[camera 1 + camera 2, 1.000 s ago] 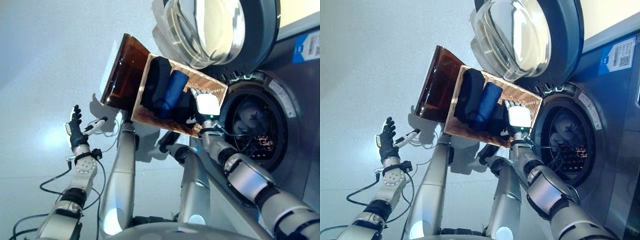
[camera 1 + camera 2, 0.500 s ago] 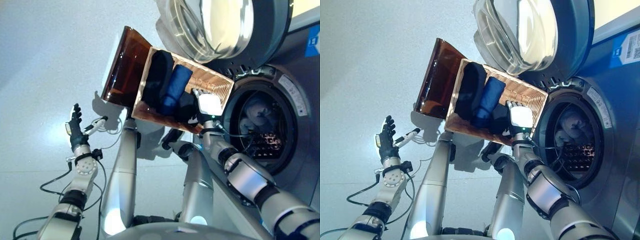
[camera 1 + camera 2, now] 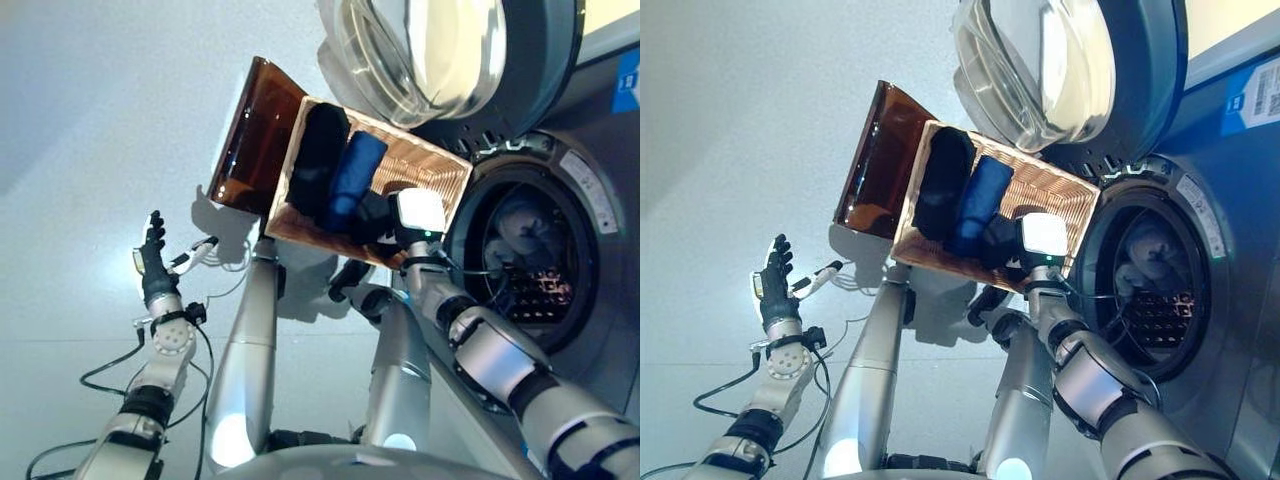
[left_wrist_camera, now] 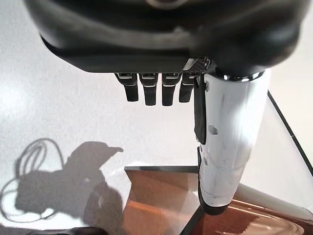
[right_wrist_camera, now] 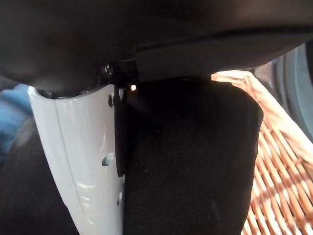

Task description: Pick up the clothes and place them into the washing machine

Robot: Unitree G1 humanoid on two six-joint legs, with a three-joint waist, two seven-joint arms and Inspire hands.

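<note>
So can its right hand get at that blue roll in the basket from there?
Probably yes. The right hand is already inside the basket, on the black cloth next to the blue roll, and nothing lies over the roll.

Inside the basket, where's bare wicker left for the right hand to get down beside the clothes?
Bare wicker shows only at the basket's end nearest the washing machine door, beside the right hand. The rest is crowded: black garment, blue roll, dark bundle.
</note>
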